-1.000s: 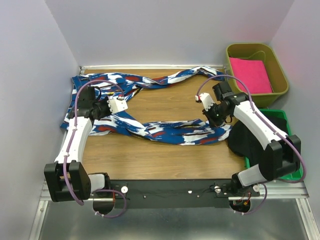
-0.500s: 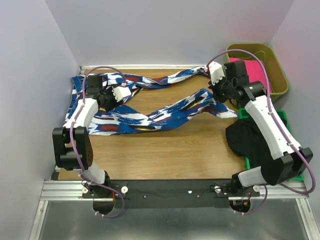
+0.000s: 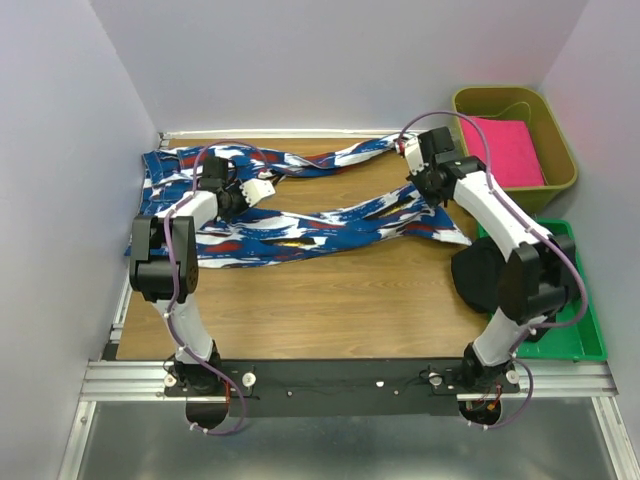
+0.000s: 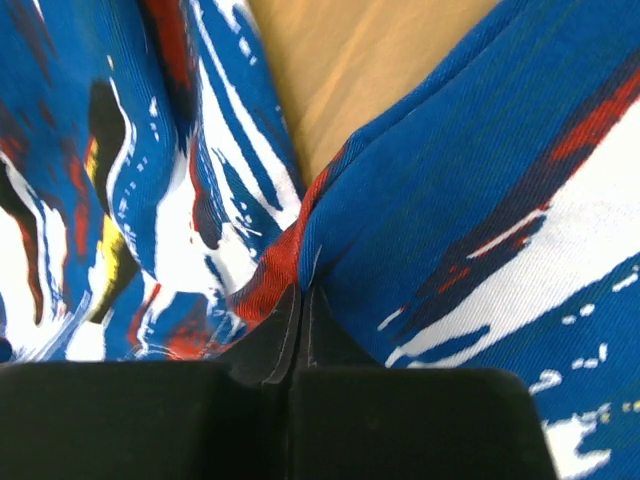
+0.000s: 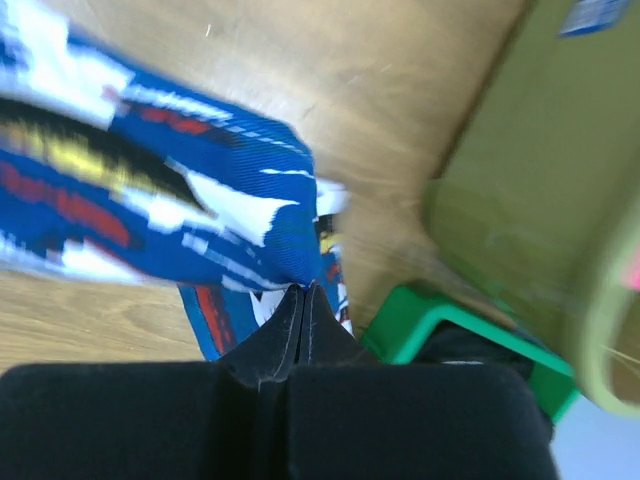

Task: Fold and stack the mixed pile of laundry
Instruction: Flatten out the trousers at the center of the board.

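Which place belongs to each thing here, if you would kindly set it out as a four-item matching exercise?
Things:
1. blue patterned cloth
2. black garment
3. pink folded cloth
4. green tray

Places:
A. inside the olive bin at the far right
B. spread over the wooden table, held by the left fingers and the right fingers
C. at the near right, partly under the black garment
D. draped over the tray's left edge onto the table

Pairs: 1-B, 2-D, 3-A, 4-C
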`<action>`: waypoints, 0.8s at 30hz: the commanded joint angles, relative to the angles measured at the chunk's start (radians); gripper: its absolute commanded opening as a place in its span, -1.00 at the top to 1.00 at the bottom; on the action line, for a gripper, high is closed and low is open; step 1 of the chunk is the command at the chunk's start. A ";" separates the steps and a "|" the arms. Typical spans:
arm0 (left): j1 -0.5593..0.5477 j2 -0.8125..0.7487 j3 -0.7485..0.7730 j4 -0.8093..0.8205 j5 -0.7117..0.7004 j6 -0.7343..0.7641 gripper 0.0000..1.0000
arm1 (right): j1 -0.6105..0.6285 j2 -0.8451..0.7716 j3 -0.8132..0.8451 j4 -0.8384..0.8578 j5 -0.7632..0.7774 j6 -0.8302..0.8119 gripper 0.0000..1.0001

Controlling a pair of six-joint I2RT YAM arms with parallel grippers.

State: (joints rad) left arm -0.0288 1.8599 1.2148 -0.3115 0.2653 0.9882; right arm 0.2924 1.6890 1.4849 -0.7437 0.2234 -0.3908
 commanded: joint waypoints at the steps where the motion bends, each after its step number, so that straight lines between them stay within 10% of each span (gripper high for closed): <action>1: 0.021 0.044 -0.014 0.143 -0.165 -0.045 1.00 | -0.009 0.118 0.032 -0.069 -0.019 -0.017 0.99; 7: 0.099 0.024 0.005 0.157 -0.215 -0.065 1.00 | -0.007 0.237 0.054 -0.051 -0.081 0.007 0.94; 13: 0.104 -0.105 0.009 0.028 -0.034 -0.092 0.21 | -0.009 0.238 0.121 -0.080 -0.094 0.023 -0.07; 24: 0.102 -0.327 -0.263 -0.061 -0.038 -0.034 0.21 | -0.012 0.064 -0.118 -0.154 -0.268 -0.023 0.04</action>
State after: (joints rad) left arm 0.0746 1.5082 1.0763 -0.3283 0.2451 0.9314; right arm 0.2852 1.7435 1.4483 -0.8555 0.0536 -0.4114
